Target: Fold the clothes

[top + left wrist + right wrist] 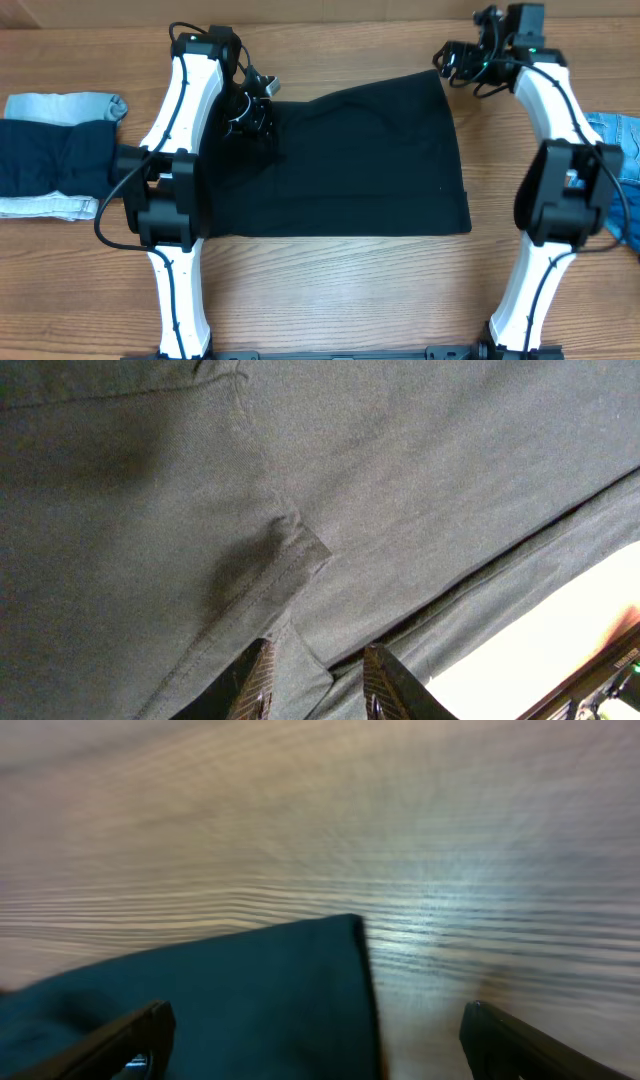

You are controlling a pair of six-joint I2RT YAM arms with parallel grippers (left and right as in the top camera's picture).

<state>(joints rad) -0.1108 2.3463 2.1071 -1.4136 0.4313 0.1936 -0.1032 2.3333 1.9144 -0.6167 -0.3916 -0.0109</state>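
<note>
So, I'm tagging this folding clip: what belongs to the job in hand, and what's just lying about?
Job in hand: black garment, left tool, right tool.
Lying aside: navy garment, light denim under it, blue denim at right edge; clothes too, untouched.

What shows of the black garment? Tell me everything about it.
The black garment is plain, soft cloth with stitched seams, spread nearly flat in a rough rectangle in the middle of the wooden table. The left claw is raised over its far left part, with a fold of cloth between its fingers. The right claw hangs open over the far right corner without gripping it.
</note>
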